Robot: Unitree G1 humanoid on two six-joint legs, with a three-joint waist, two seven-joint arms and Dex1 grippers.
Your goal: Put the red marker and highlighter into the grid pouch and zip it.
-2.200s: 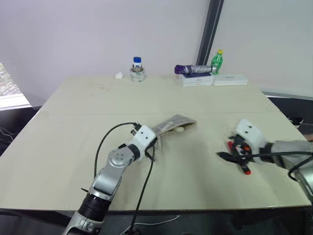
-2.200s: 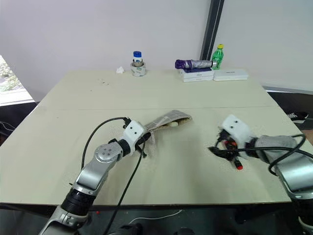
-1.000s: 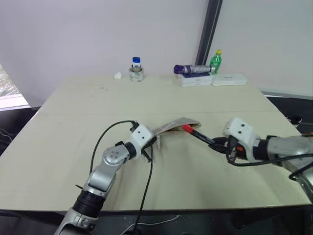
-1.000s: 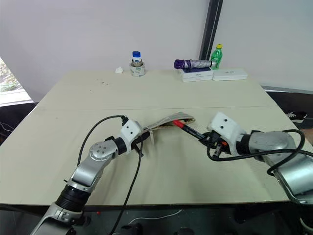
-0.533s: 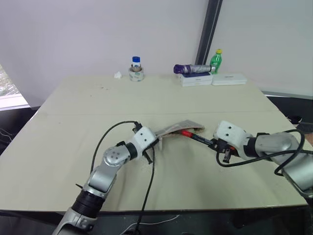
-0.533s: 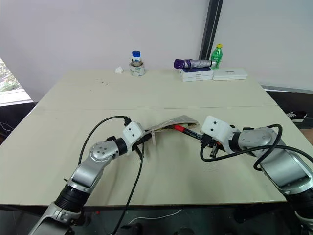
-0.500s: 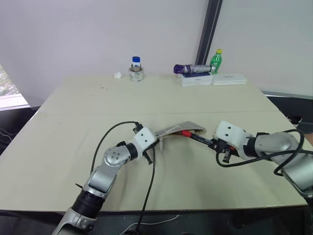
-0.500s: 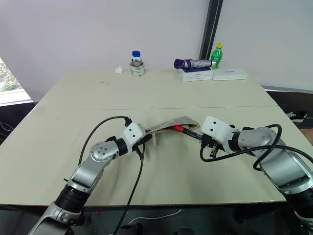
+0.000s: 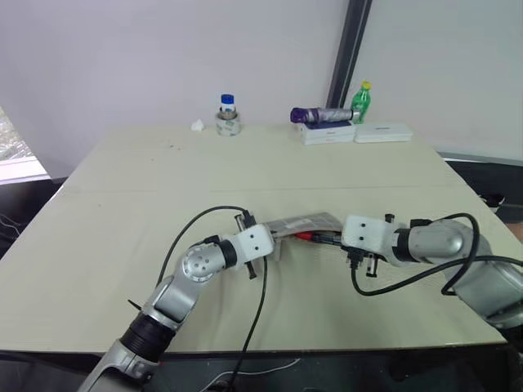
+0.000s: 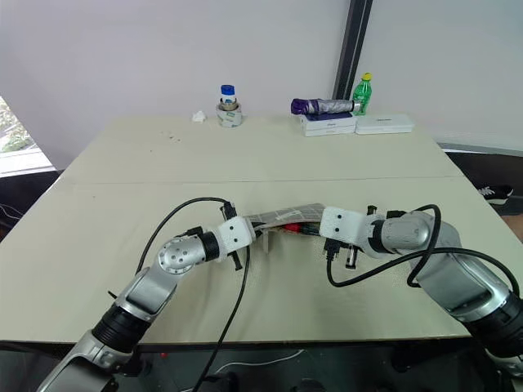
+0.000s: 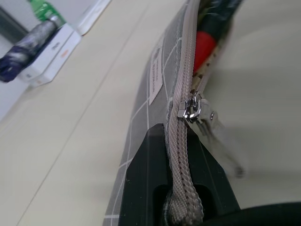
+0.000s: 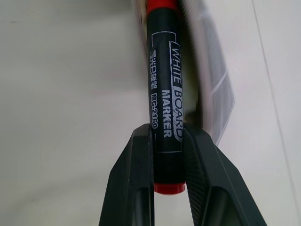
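The red marker [image 12: 163, 101] is partly inside the grid pouch [image 9: 306, 222], its capped end already in the mouth and its dark barrel pinched between the fingers of the right gripper [image 12: 164, 155], which is closed on it near the red back end. The pouch lies near the middle of the table [image 9: 122, 188]; from it, the right gripper is at about 3 o'clock and the left gripper [image 11: 176, 169] at about 9 o'clock. The left gripper is shut on the zipper end of the pouch, with the zipper pull [image 11: 190, 107] just ahead of its fingers. I think the step in hand is the insertion. To do it well, the right arm should push along the pouch's length and release only when the back end passes the mouth, while the left keeps the opening taut. I cannot see the highlighter.
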